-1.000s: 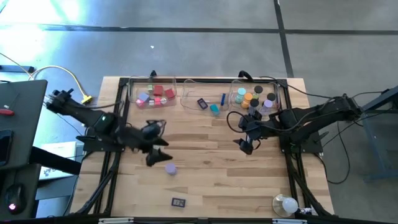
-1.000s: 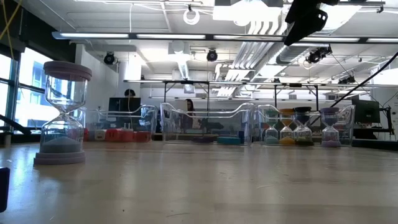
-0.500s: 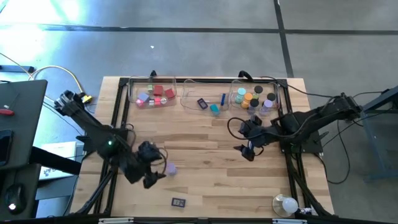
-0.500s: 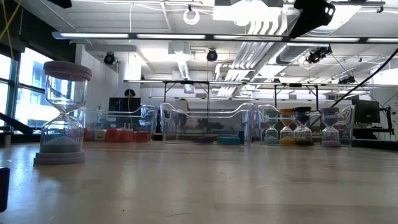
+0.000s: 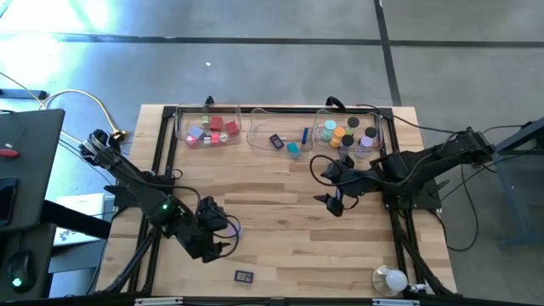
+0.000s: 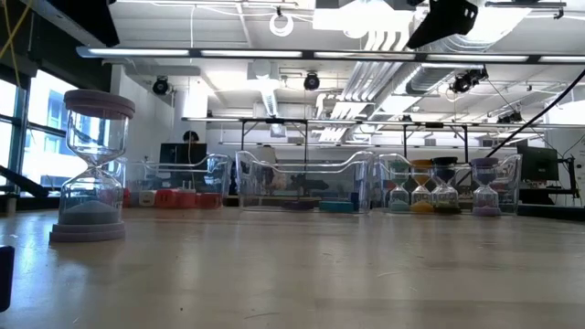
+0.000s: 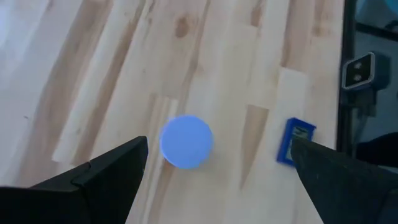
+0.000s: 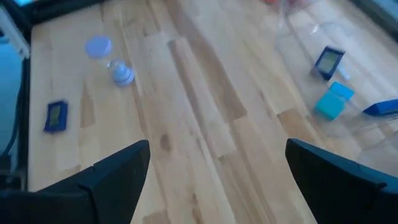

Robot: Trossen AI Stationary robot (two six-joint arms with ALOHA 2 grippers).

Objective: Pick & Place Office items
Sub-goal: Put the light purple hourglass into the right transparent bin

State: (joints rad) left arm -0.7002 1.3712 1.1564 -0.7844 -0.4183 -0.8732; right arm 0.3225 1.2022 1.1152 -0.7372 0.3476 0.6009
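A lilac hourglass (image 6: 91,169) stands upright on its base on the bare wood, left of the table's middle. In the left wrist view I see its round top cap (image 7: 186,142). My left gripper (image 5: 214,235) hangs open above it, with the cap below and between the fingertips (image 7: 219,149), and touches nothing. My right gripper (image 5: 337,202) is open in the air right of the middle, its fingers (image 8: 217,149) over bare wood. A small dark digital timer lies flat near the front edge.
Three clear trays stand along the far edge. The left one (image 5: 208,129) has red and pink blocks, the middle one (image 5: 280,138) a small digital timer, a blue stick and a teal block, and the right one (image 5: 350,134) several small hourglasses. A white bulb (image 5: 393,279) sits at the near right corner.
My left gripper has swung toward the table's near edge and come down, rolling as it went. It now hangs over the lilac hourglass and stays open. The hourglass has not moved.
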